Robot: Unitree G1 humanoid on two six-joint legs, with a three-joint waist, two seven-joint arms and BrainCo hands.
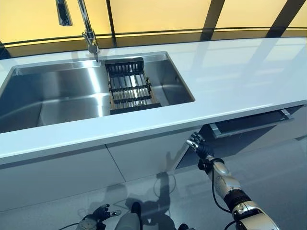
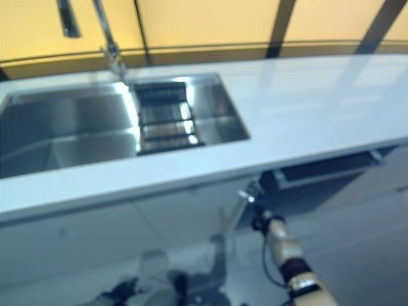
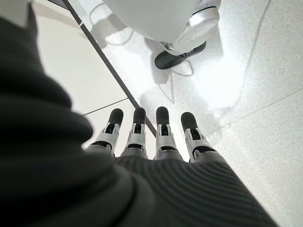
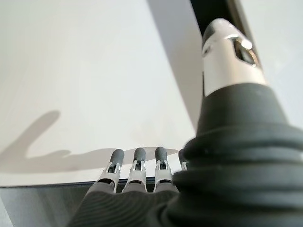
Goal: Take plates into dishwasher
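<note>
No plate shows in any view. A black dish rack (image 1: 127,86) with metal bars sits in the steel sink (image 1: 53,96). The dishwasher door (image 1: 249,136) under the counter at the right is shut, with a bar handle (image 1: 242,123) along its top. My right hand (image 1: 196,143) is raised at the left edge of that door, just below the counter edge, fingers straight and empty; its wrist view shows its fingers (image 4: 137,165) close to a white panel (image 4: 94,71). My left hand (image 1: 98,213) hangs low near the floor, open and empty, fingers (image 3: 161,127) straight.
A white countertop (image 1: 240,76) runs across the view, with a tap (image 1: 88,33) behind the sink. White cabinet fronts (image 1: 72,172) stand below the sink, left of the dishwasher. Grey speckled floor (image 1: 283,182) lies below.
</note>
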